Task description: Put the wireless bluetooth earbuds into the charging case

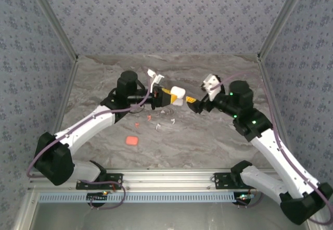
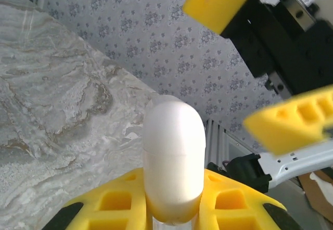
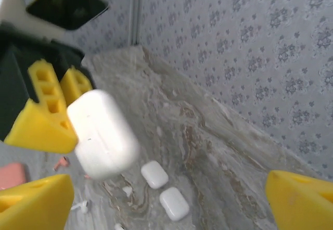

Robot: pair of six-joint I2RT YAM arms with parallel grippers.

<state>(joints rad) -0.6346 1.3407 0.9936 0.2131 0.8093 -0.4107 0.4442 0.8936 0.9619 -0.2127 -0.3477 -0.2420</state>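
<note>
— Left gripper (image 2: 173,212) pinching what?
— White charging case (image 2: 173,152), closed, contents hidden. Right gripper (image 1: 195,104) spread wide just beside it.
— Earbuds (image 1: 158,127)?
— Loose on the tabletop (image 1: 208,136), nearside of the case, white and coral.

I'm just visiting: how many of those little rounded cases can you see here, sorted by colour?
White cases: 3 (one held in the left gripper, two lying on the table)
Coral-red cases: 1, lying on the table
Total: 4
</note>
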